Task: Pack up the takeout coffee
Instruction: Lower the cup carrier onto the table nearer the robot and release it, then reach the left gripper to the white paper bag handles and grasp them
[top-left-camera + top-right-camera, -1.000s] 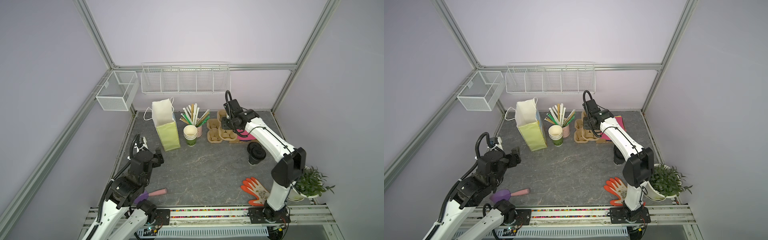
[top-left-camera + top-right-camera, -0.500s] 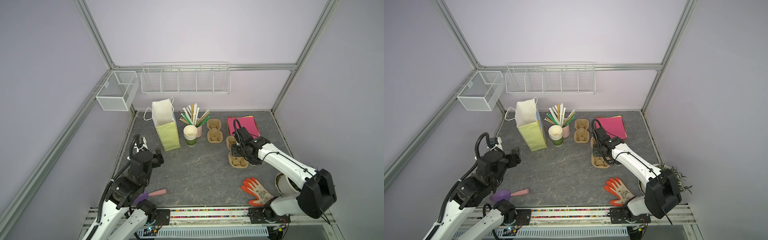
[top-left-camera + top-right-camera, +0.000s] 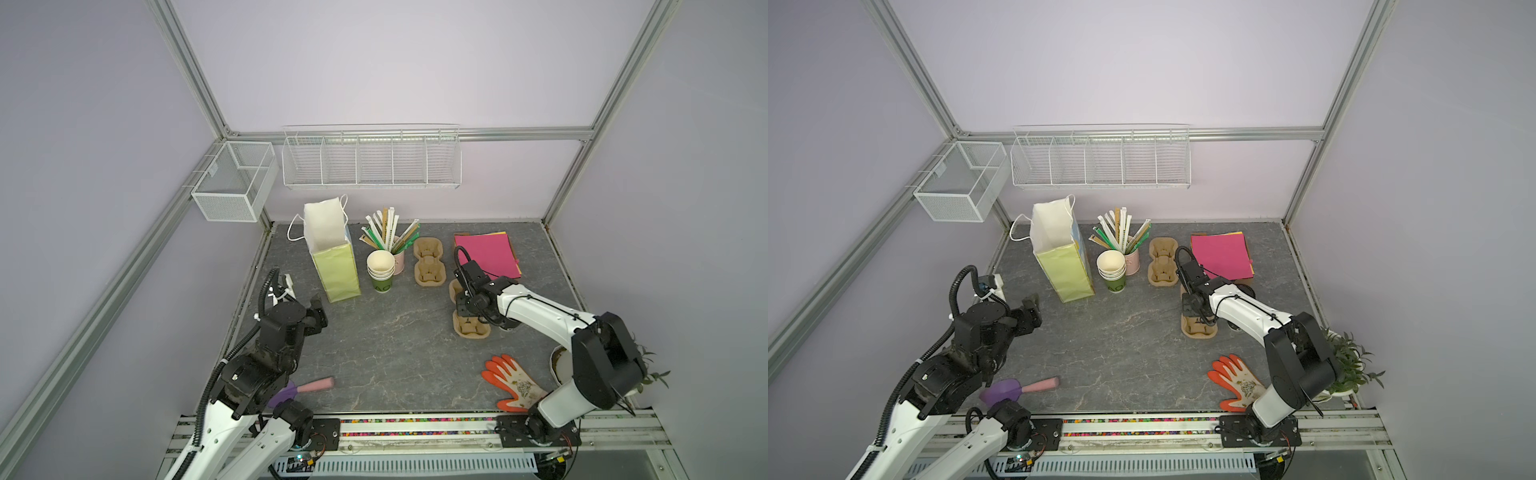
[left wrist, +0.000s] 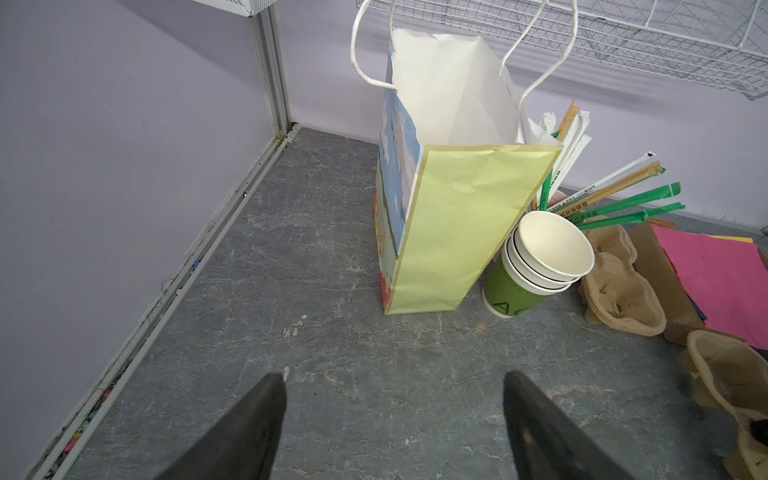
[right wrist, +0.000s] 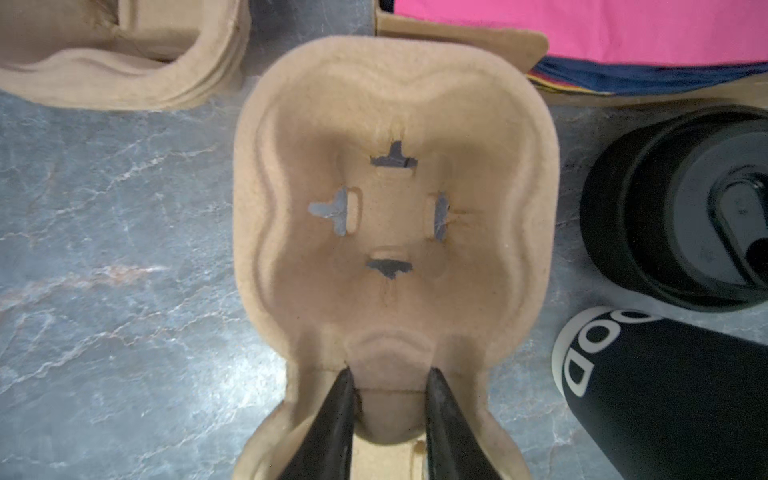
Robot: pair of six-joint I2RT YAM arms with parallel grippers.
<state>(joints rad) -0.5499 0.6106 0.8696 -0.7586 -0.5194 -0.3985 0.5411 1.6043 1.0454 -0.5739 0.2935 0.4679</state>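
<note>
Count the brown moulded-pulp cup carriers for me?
2. The back carrier sits beside the pink straw pot, perhaps several nested; the front carrier is pinched in the right gripper.

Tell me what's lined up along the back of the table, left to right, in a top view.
Paper bag, stack of green cups, cup carrier stack, pink paper sheets. Straws overlap the cups, so they're left out.
</note>
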